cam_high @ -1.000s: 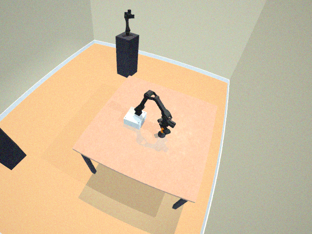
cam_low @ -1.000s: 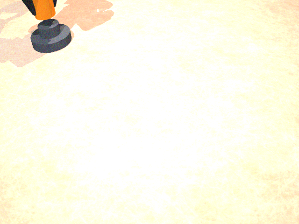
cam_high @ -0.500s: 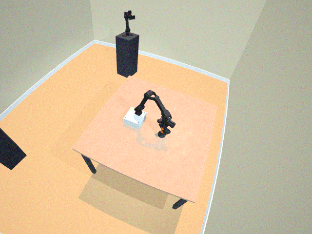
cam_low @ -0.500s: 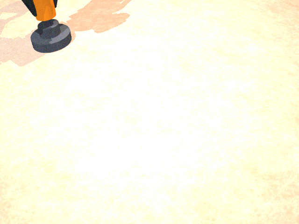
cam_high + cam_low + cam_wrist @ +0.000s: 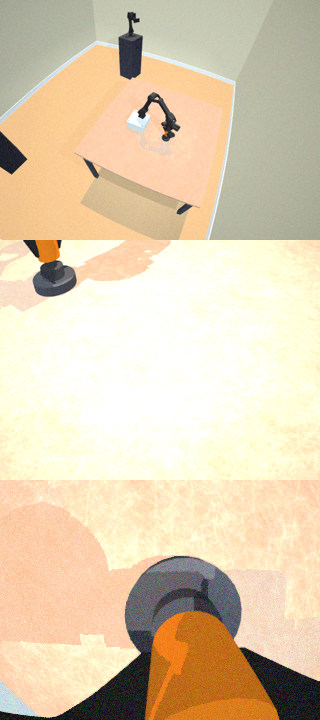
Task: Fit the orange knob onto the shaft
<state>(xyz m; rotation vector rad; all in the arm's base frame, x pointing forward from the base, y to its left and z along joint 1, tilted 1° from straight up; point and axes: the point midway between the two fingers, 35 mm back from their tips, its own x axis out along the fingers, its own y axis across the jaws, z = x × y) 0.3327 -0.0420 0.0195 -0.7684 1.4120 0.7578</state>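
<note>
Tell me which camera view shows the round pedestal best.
The exterior view: it shows the side of the round pedestal, its wide base and raised collar, just under the orange knob. The wrist view looks down on it, with the knob hiding part. The top view shows it small, partly covered.
</note>
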